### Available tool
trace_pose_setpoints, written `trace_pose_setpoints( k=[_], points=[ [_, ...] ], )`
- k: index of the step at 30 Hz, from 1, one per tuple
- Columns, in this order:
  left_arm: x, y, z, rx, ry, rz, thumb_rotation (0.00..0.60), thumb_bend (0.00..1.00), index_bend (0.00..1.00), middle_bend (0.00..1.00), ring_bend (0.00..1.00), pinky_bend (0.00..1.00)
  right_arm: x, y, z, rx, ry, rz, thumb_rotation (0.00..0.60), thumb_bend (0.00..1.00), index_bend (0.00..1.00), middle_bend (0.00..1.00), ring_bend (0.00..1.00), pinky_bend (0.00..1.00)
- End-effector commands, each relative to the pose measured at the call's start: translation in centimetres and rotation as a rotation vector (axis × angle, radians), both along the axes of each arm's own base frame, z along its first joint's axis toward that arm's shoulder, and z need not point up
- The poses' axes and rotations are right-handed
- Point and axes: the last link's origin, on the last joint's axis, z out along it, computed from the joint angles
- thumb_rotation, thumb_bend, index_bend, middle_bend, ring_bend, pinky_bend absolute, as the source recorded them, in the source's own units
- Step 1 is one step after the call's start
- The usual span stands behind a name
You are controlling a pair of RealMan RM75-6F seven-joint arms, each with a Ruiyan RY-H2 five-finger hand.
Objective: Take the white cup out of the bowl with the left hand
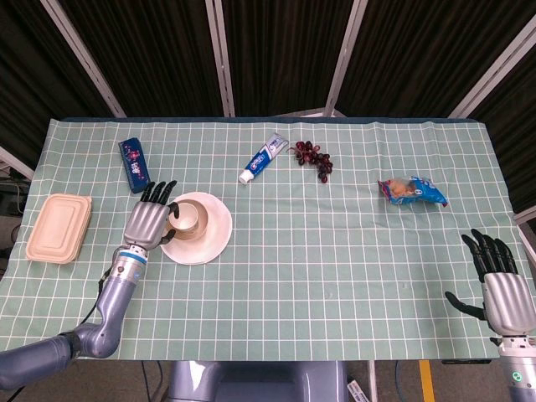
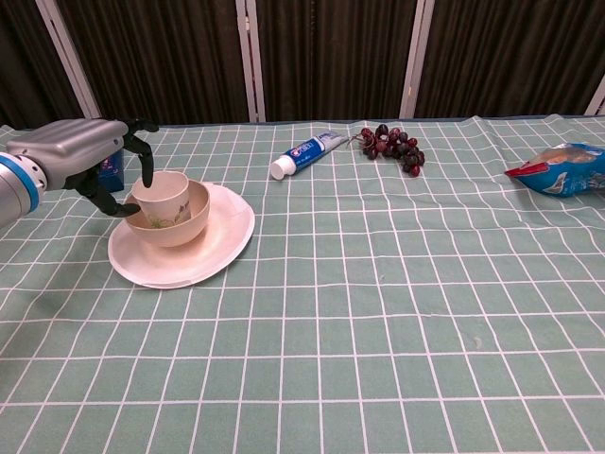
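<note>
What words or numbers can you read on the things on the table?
None can be read for sure.
Toothpaste tube: blue and white print, too small and blurred to read.
Dark blue box: red and white marks, too blurred to read.
Blue snack bag: print is crumpled and too small to read.
White cup, bowl and beige lunch box: no writing shows; the cup has only a small green plant drawing.

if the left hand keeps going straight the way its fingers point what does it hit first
Most likely the white cup standing in the bowl. The left hand has its fingertips right at the cup's rim; whether they touch already is unclear.
</note>
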Motion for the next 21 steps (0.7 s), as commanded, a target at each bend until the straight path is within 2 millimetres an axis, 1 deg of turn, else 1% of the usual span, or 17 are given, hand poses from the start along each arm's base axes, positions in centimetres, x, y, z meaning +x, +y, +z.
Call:
trace_pose_setpoints(
  k=[1, 3, 5, 10, 12, 15, 18, 21],
  points=[
    [0.4, 0.1, -0.6, -0.003, 0.002, -0.01, 0.6, 0.32, 0.48, 0.0, 0.0, 0.0, -0.1, 0.0, 0.0, 0.002, -0.002, -0.001, 0.6, 0.07, 0.05, 0.0, 0.0, 0.0],
    [0.5, 0.2, -1.3, -0.011, 0.021, -0.013, 0.6, 0.34, 0.52, 0.0, 0.0, 0.0, -0.1, 0.0, 0.1, 0.001, -0.01, 0.0, 0.6, 0.07, 0.05, 0.0, 0.0, 0.0],
    [0.5, 0.1, -1.7, -0.014, 0.029, -0.009, 0.6, 0.41, 0.57, 0.02, 0.0, 0.0, 0.0, 0.0, 0.2, -0.003, -0.016, 0.005, 0.6, 0.07, 0.05, 0.0, 0.0, 0.0],
    [0.7, -0.2, -1.8, -0.012, 0.025, -0.016, 0.6, 0.55, 0.63, 0.04, 0.0, 0.0, 0.0, 0.1, 0.5, -0.01, -0.028, 0.009, 0.6, 0.07, 0.06, 0.0, 0.0, 0.0],
    [0.8, -0.3, -1.6, -0.008, 0.017, -0.021, 0.6, 0.56, 0.64, 0.04, 0.0, 0.0, 0.0, 0.1, 0.5, -0.01, -0.03, 0.01, 0.6, 0.07, 0.06, 0.0, 0.0, 0.0],
    [1.3, -0.9, -0.5, 0.009, -0.003, -0.055, 0.6, 0.56, 0.65, 0.05, 0.0, 0.0, 0.0, 0.1, 0.5, -0.012, -0.032, 0.012, 0.6, 0.07, 0.06, 0.0, 0.0, 0.0],
    [2.2, -2.0, 0.8, 0.017, -0.035, -0.102, 0.6, 0.56, 0.65, 0.05, 0.0, 0.0, 0.1, 0.2, 0.6, -0.014, -0.03, 0.015, 0.6, 0.07, 0.06, 0.0, 0.0, 0.0],
    [3.4, -3.7, 1.8, -0.013, -0.049, -0.164, 0.6, 0.56, 0.65, 0.05, 0.0, 0.0, 0.2, 0.2, 0.6, -0.017, -0.029, 0.016, 0.6, 0.07, 0.06, 0.0, 0.0, 0.0]
  ],
)
